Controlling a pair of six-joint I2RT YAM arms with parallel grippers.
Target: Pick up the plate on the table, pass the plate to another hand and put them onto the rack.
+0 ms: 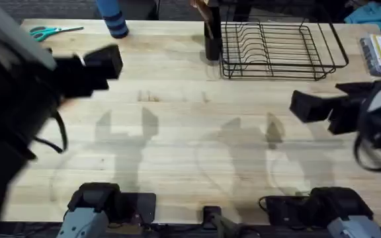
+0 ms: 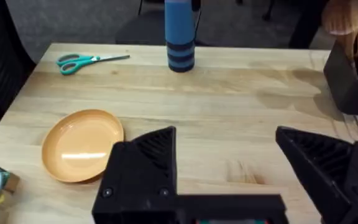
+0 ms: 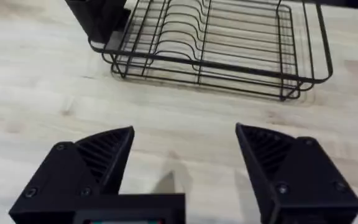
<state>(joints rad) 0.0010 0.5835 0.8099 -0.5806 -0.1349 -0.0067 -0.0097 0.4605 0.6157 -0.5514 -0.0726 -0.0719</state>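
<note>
Both arms hung above the table [image 1: 177,132] with jaws spread and nothing held: left gripper [image 2: 225,155] near the left edge, right gripper [image 3: 185,155] at the right, short of the rack [image 1: 276,49]. The plate [image 2: 82,146] lay flat on the wood by the left gripper. Farther back stood a blue cylinder [image 2: 179,37] and teal scissors [image 2: 89,61]; the rack sat empty at the far right, dark floor beyond.

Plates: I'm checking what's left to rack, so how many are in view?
1. The plate lies flat on the table, near the left gripper. The rack holds none.
</note>
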